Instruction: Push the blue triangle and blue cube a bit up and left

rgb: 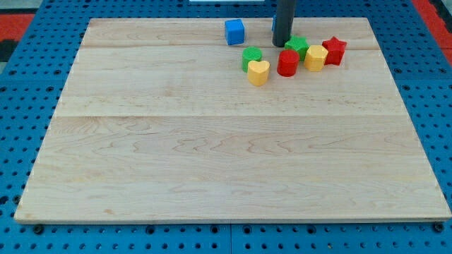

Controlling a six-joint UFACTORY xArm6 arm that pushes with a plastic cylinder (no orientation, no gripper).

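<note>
The blue cube [234, 32] sits near the view's top edge of the wooden board [212, 155], a little left of centre-right. A second blue block [274, 25] shows only as a thin sliver at the left side of my rod; its shape is hidden. My tip [280, 44] rests on the board right of the blue cube, just below that blue sliver and right above the cluster of other blocks.
Below the tip and to either side lie a green cylinder [251, 56], a yellow heart [258, 72], a red cylinder [287, 63], a green block [297, 46], a yellow block [316, 58] and a red star [334, 51]. Blue perforated table surrounds the board.
</note>
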